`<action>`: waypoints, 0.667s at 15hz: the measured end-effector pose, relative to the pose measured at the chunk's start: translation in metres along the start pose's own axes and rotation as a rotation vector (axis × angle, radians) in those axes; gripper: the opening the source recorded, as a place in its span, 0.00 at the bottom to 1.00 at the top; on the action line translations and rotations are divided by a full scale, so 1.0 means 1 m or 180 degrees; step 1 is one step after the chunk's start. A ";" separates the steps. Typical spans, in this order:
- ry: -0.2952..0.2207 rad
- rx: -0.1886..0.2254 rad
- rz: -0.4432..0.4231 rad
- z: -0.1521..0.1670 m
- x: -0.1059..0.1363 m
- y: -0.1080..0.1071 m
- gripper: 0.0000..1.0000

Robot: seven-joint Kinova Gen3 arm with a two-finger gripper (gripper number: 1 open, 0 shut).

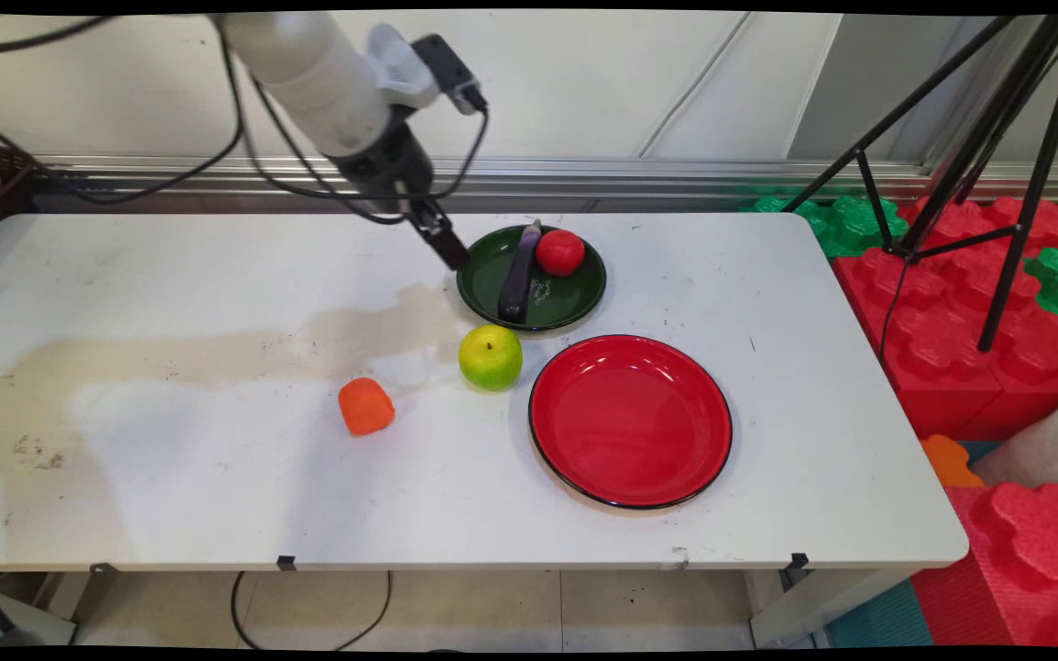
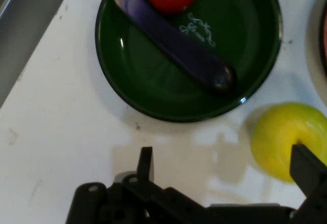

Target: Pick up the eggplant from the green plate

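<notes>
You see part of the body and both fingers of the black two-finger gripper in the hand view, one at bottom centre and one cut off at the right edge; they stand wide apart with nothing between them. In the main view the gripper is a dark wedge whose fingers overlap, so you cannot judge the opening from there. It hangs over bare white table at the left rim of the glossy dark green round plate, apart from the rim in the hand view. On that plate lies a long purple eggplant-shaped toy with a pale stem end, and a smooth red tomato-like ball rests against it near the stem; the hand view crops the ball's top and the plate's far rim. Just below the plate sits a shiny yellow-green apple with a short dark stem, near the gripper's right-edge finger in the hand view, which partly covers it. A matte orange rounded lump lies well apart to the lower left. A large glossy red round plate with a black rim lies beside the apple. The arm's tan shadow streaks the tabletop.
</notes>
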 end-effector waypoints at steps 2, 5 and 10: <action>-0.0032 0.0069 -0.0141 0.020 0.012 0.000 1.00; -0.0070 0.0143 -0.0314 0.049 0.026 0.001 1.00; -0.0137 0.0227 -0.0588 0.103 0.048 0.003 1.00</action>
